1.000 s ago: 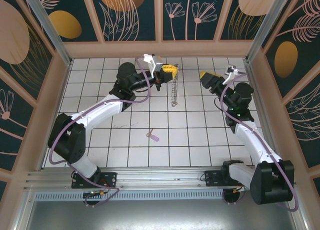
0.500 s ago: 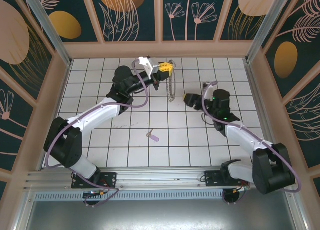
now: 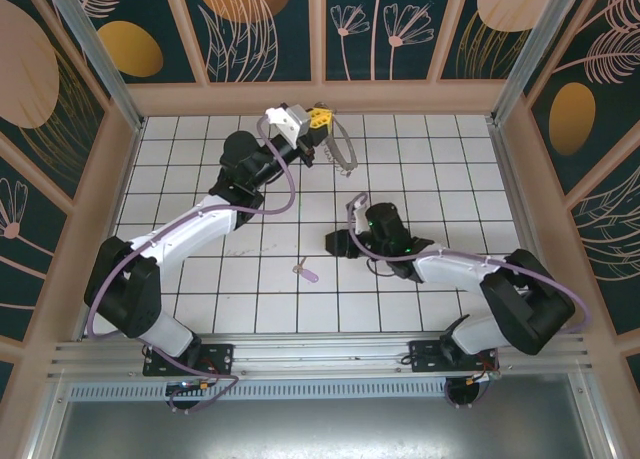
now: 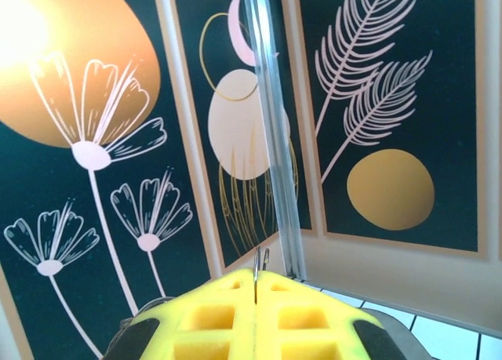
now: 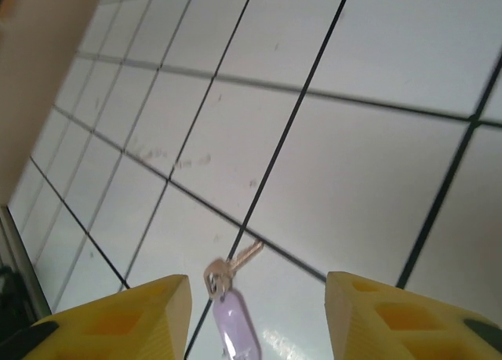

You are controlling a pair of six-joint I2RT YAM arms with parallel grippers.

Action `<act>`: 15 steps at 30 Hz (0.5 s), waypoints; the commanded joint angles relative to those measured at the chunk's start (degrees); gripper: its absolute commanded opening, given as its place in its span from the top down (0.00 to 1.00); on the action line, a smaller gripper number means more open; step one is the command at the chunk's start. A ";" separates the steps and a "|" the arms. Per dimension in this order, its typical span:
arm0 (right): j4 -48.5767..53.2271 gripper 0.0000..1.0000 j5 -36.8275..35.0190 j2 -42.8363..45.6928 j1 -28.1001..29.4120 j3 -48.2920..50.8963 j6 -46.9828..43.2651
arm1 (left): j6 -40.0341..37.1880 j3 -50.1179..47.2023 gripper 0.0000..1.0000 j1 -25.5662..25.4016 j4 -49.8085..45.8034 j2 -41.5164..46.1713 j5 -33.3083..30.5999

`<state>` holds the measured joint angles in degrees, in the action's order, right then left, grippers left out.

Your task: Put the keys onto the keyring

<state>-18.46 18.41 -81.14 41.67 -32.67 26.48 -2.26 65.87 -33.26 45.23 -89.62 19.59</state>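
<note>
While our left pincer sits clamped on the keyring, raised near the far edge of the bench with the ring hanging beside it, our right pincer hangs low over the middle, jaws apart and empty. We see the key lying flat just beyond its fingertips, toward the near edge.

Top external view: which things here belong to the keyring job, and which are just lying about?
Job:
- keyring, pinched in the shut left gripper
- lilac-headed key, lying on the tiles
- right gripper, open, near the key

Not the job:
- tiled floor
- floral wall panels
- metal frame post
</note>
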 commanded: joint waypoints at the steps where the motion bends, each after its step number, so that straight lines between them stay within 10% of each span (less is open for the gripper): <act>1: 1.99 0.55 -2.10 -2.81 4.12 -2.80 -4.23 | 2.55 2.68 1.00 2.03 3.23 -0.53 -0.84; 15: 10.94 0.67 -3.40 -17.22 11.42 -16.37 -15.75 | 6.59 2.73 1.00 6.62 1.96 -0.20 1.75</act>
<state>-11.16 16.12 -96.51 51.68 -46.28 13.93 2.87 66.30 -27.24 45.21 -89.97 19.88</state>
